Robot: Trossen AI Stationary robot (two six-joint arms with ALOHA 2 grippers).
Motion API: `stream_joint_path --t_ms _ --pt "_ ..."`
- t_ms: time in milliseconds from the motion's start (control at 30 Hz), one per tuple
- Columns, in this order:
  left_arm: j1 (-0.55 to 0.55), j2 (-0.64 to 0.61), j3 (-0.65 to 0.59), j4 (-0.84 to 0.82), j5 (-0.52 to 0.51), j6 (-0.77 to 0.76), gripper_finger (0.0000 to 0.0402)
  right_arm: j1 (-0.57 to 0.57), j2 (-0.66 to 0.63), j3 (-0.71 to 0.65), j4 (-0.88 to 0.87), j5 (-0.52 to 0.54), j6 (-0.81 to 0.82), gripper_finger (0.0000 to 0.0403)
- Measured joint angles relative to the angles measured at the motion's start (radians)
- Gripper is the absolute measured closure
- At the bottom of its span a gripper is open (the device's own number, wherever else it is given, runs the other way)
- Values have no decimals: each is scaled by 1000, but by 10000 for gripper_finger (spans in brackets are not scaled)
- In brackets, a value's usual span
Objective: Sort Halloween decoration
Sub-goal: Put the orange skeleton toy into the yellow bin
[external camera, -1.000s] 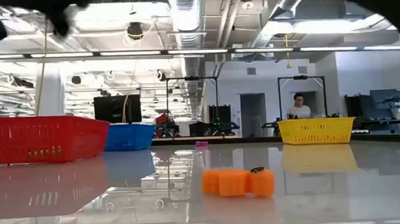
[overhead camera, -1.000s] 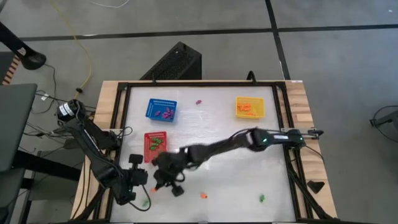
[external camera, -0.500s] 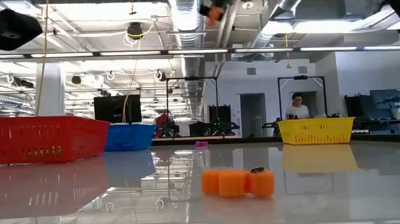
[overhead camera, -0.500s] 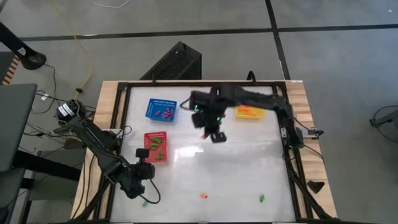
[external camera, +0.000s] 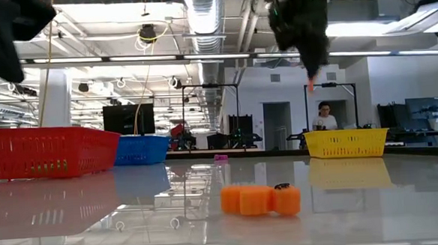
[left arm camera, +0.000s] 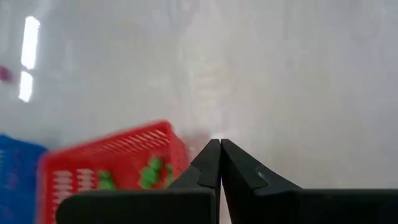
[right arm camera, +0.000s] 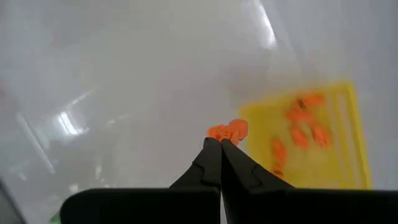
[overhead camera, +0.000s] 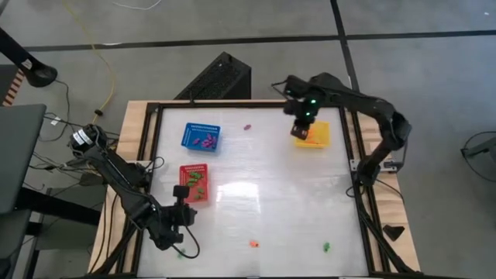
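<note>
Right gripper (overhead camera: 301,133), raised above the table (overhead camera: 310,209) at the yellow basket's (overhead camera: 319,136) near-left edge, jaws clamped on a small orange trinket (right arm camera: 227,131); in the right wrist view the trinket juts from the fingertips just short of the yellow basket, whose floor holds several more orange pieces (right arm camera: 300,132). One second earlier this gripper was low over the table just in front of the red basket (overhead camera: 194,184); half a second earlier it was between the blue basket (overhead camera: 201,137) and the yellow basket; it has since arrived at the yellow basket.

Left gripper (overhead camera: 181,214), jaws together and holding nothing, waits just in front of the red basket, slightly nearer that basket than before. The red basket holds green pieces (left arm camera: 150,172); the blue basket holds what appear to be purple ones, too small to be sure.

Loose items, unchanged across the frames: a purple trinket (overhead camera: 248,126) between the blue and yellow baskets; an orange trinket (overhead camera: 253,244) and a green trinket (overhead camera: 326,247) well in front of the yellow basket, by the table's near edge. A person (external camera: 325,117) shows in the room beyond the yellow basket.
</note>
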Motion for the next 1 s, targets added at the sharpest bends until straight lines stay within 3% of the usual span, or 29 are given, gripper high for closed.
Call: stream_joint_path --t_ms 133,267,333,500,633,700,767,867,1000 --pt "15 -2 0 87 -89 180 401 -82 -24 -198 118 93 0 383" --pt "20 -59 -8 196 -269 385 401 -156 -31 -284 167 131 18 381" --pt "26 -135 -39 257 -289 467 402 -176 -26 -304 194 139 20 381" --pt "68 -437 -270 596 -192 619 401 -207 -28 -307 198 156 49 380" --pt "129 -648 -556 1184 -13 769 401 -220 -28 -308 182 156 110 373" --pt "161 -695 -682 1459 92 806 401 -223 -28 -308 178 156 158 366" --pt "187 -711 -780 1633 143 802 402 -226 -28 -308 177 156 218 358" --pt "211 -707 -870 1724 129 746 402 -234 -28 -308 173 156 269 347" --pt "221 -708 -866 1674 87 674 402 -240 -28 -308 173 156 337 336"
